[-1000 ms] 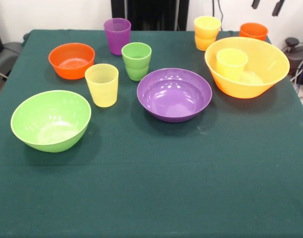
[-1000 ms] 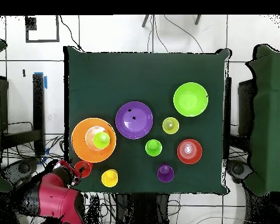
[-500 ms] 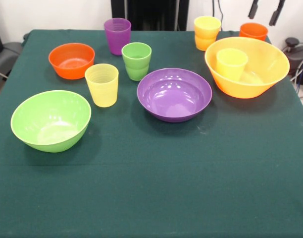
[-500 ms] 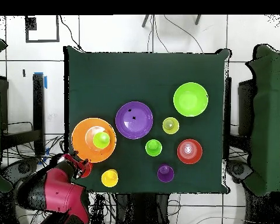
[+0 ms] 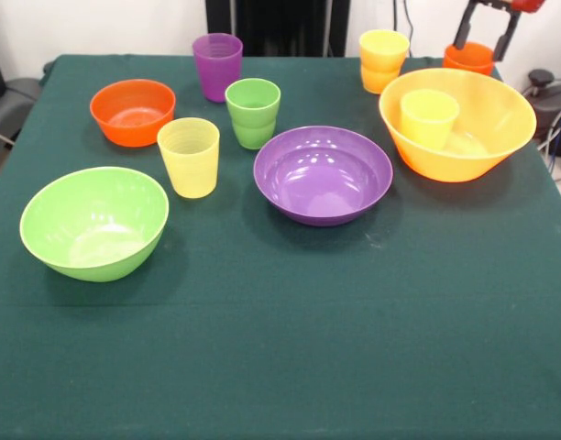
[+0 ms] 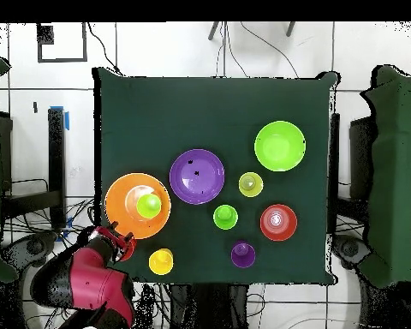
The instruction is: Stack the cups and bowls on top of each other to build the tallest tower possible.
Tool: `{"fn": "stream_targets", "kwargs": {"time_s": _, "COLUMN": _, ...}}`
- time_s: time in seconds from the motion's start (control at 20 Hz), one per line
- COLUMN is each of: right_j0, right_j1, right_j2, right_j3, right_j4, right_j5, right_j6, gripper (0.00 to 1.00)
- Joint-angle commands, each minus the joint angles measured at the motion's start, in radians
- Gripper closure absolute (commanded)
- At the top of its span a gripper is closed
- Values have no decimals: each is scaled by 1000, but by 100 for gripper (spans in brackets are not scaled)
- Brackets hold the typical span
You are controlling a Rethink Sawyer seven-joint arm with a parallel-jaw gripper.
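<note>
Since the earlier frame your tool [image 5: 485, 29] has dropped lower over the orange cup [image 5: 469, 57] at the desk's [image 5: 290, 348] far corner, its two fingers spread and straddling the rim, gripping nothing; that cup stands upright, mouth up, just behind the largest yellow-orange bowl [image 5: 464, 137], which holds an upright yellow cup [image 5: 429, 117]. You can see the remaining cups and bowls unmoved, all standing mouth-up and unstacked.
</note>
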Motion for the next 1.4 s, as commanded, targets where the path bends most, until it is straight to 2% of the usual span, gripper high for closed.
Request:
{"fn": "stream_targets", "kwargs": {"time_s": 0.05, "right_j0": -9, "right_j1": 62, "right_j2": 133, "right_j3": 59, "right_j4": -45, "right_j5": -32, "right_j6": 158, "gripper": 0}}
{"fn": "stream_targets", "kwargs": {"time_s": 0.95, "right_j0": 91, "right_j1": 99, "right_j2": 75, "right_j3": -14, "right_j4": 49, "right_j5": 55, "right_j6": 201, "gripper": 0}}
{"fn": "stream_targets", "kwargs": {"time_s": 1.4, "right_j0": 93, "right_j1": 145, "right_j2": 99, "right_j3": -22, "right_j4": 64, "right_j5": -6, "right_j6": 211, "gripper": 0}}
